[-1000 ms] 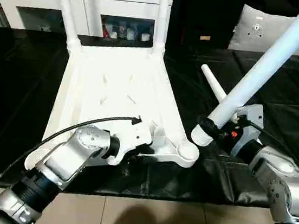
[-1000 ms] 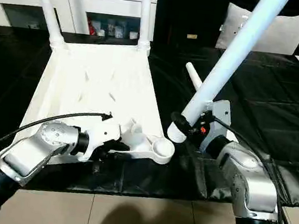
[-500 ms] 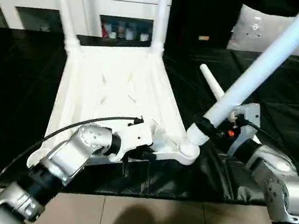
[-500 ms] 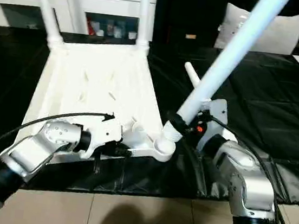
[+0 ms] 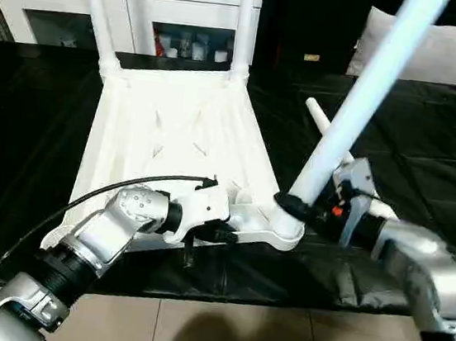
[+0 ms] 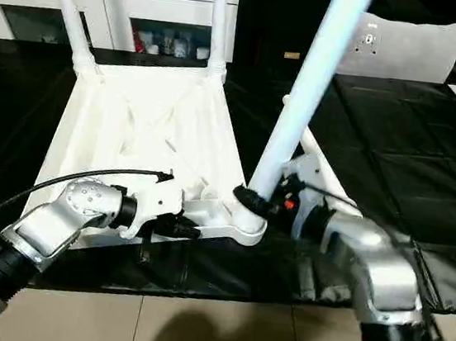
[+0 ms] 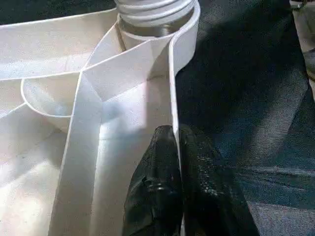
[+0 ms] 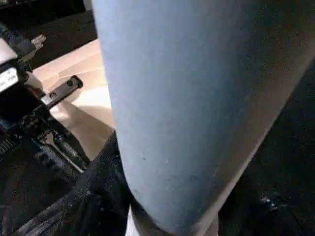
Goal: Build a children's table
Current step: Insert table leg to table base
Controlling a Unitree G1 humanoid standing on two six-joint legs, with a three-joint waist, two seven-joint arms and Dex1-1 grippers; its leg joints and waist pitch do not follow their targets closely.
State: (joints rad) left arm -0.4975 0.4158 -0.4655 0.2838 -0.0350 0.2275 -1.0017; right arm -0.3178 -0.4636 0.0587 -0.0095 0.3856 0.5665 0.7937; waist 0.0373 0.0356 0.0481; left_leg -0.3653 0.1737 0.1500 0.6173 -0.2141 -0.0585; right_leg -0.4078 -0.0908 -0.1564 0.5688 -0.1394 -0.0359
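The children's table top (image 5: 173,143) lies underside up on a black cloth, with two legs (image 5: 97,13) (image 5: 245,23) standing in its far corner sockets. My left gripper (image 7: 176,135) is shut on the thin rim wall (image 7: 172,88) near the near right corner. My right gripper (image 5: 298,208) is shut on a third leg (image 5: 363,87) just above its lower end. That leg leans slightly right, and its threaded end (image 7: 155,10) sits in the near right socket (image 5: 286,227). Another leg (image 5: 319,121) lies on the cloth behind my right gripper.
A white cabinet (image 5: 132,1) with clutter on top stands behind the table top, and a grey cushion (image 5: 443,47) is at the back right. The black cloth (image 5: 429,162) ends near me at the tiled floor (image 5: 232,337). A black cable (image 5: 126,187) arcs over my left forearm.
My right gripper has swung the leg more upright and brought its threaded end from beside the corner into the near right socket. My left gripper has closed on the rim.
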